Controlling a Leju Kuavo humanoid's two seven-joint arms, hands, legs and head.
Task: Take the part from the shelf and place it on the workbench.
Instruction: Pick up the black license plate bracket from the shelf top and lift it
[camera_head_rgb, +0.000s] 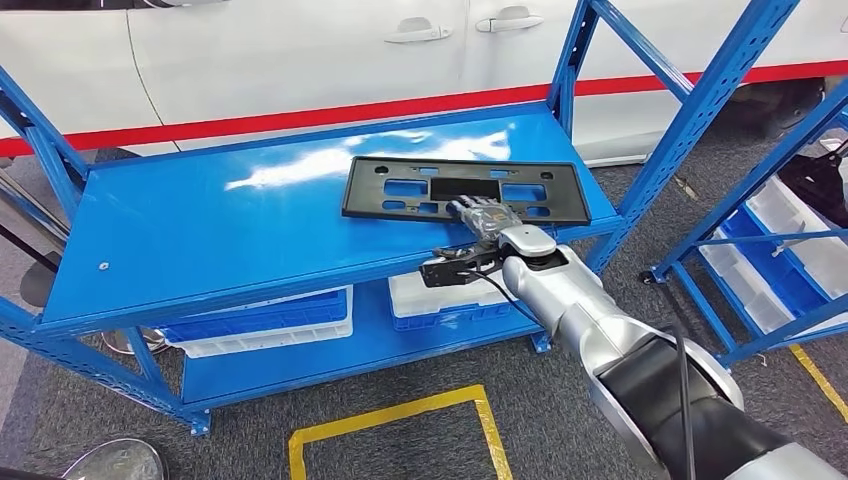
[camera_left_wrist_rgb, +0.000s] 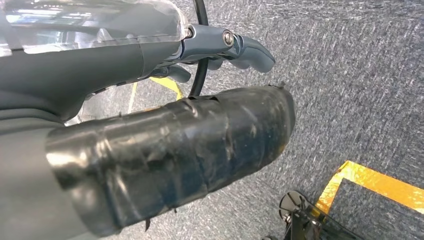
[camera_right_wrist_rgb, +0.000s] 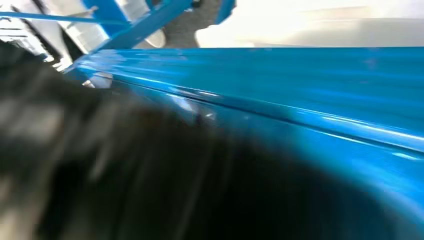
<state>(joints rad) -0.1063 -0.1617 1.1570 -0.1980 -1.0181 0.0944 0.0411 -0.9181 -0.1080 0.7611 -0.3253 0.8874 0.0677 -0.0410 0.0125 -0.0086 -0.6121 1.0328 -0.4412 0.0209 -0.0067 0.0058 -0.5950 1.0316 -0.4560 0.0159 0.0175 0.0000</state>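
Here we see our right hand (camera_head_rgb: 487, 217), fingers flat and holding nothing, moving over the near edge of the black part (camera_head_rgb: 465, 187), lying lengthwise across the blue shelf (camera_head_rgb: 200, 235) straight ahead.

No text, label or number is legible.

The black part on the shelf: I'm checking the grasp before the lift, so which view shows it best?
The head view. The black part lies flat on the blue shelf in full outline, with the right hand at its near edge. The right wrist view gives a dark blur against the shelf edge; whether that is the part, I cannot tell. The left wrist view faces the floor.
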